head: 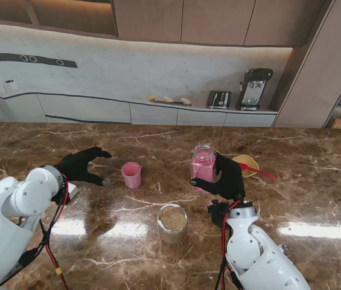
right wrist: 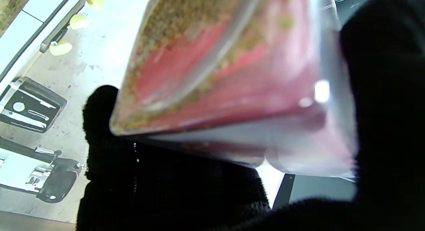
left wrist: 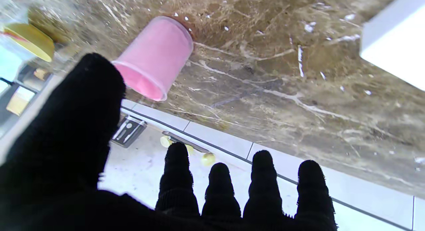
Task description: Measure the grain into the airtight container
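A clear jar with pink contents (head: 203,164) is held up above the table, right of its middle, and my right hand (head: 227,179) is shut on it from the near side. The right wrist view fills with that jar (right wrist: 232,78), pink inside with brownish grain against its wall. A small pink cup (head: 131,174) stands upright left of the middle; the left wrist view shows the same cup (left wrist: 154,58). My left hand (head: 82,166) hovers open just left of the cup, fingers spread, not touching it. A glass container of brown grain (head: 172,223) sits nearer to me, between the two arms.
A yellow bowl (head: 246,163) with a red spoon (head: 258,171) in it lies right of the jar. A white box corner (left wrist: 395,41) shows in the left wrist view. The counter behind the table holds a toaster (head: 218,99) and a coffee machine (head: 253,89).
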Motion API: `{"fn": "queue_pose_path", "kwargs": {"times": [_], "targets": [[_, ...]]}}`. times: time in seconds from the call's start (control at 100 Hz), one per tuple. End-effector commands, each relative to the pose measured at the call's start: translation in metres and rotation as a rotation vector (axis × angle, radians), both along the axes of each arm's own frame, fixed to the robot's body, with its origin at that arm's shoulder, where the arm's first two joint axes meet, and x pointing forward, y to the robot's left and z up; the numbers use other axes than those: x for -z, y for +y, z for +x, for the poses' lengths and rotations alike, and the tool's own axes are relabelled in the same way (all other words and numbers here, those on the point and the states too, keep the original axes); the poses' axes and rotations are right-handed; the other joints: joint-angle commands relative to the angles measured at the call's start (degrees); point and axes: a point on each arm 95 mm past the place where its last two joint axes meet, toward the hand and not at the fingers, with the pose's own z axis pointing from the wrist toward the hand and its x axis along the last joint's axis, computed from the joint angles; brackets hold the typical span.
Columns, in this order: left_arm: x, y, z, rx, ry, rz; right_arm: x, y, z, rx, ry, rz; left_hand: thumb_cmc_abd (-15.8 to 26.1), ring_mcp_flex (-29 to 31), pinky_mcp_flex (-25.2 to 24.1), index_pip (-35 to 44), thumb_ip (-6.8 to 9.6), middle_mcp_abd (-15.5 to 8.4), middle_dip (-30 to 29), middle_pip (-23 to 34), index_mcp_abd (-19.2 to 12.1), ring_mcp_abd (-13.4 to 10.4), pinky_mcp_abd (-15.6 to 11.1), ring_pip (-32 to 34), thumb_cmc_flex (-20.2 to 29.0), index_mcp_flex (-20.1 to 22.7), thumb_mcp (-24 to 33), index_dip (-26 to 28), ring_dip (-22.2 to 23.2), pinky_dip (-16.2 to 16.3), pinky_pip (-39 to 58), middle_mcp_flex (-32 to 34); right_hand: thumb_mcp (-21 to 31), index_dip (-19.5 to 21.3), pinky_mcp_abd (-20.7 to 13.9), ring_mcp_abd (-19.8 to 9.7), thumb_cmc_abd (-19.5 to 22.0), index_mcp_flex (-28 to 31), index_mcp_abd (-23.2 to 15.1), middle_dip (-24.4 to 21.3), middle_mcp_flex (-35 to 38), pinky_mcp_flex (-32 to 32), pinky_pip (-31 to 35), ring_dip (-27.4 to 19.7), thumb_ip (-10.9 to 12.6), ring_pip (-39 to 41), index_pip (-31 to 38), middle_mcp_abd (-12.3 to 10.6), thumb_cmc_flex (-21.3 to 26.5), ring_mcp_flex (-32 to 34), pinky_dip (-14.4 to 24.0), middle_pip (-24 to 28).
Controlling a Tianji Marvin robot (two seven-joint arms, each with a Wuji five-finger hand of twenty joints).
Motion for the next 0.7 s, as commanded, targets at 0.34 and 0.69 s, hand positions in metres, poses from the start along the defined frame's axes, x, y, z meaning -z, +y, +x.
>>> {"fn": "queue_pose_path", "kwargs": {"times": [0.34, 0.69], "targets": [[-0.054, 0.046, -0.02, 0.145, 0.087, 0.428, 0.004, 0.002, -0.001, -0.012, 0.004, 0.006, -4.6, 6.2, 6.3, 0.6, 0.09, 0.9, -2.5, 2.6, -0.5, 1.9, 0.1, -1.5, 4.4, 1.7, 10.3, -5.3, -4.1, -13.1, 18.9, 0.3, 21.2, 1.7, -2.1, -7.0, 11.0, 7.7, -22.5, 1.6, 3.3, 0.0, 1.3, 0.5, 3.7, 2.6, 9.1, -9.8, 19.9, 2.8, 0.1, 4.9], [-0.015, 0.062, -0.025, 0.043, 0.236, 0.538, 0.007, 0.007, 0.001, -0.028, 0.009, 0.006, 0.7, 0.1, 5.8, -10.8, 2.38, -0.8, -8.1, -3.0, -3.9, 2.2, 7.2, -3.2, 10.1, -1.2, 18.6, -15.9, -10.7, -21.1, 23.1, -1.6, 21.2, 1.7, -2.1, -7.0, 11.1, 7.5, -22.3, 1.6, 3.4, 0.0, 1.3, 0.6, 3.7, 2.7, 9.1, -9.9, 19.9, 3.0, 0.1, 4.9]]}}
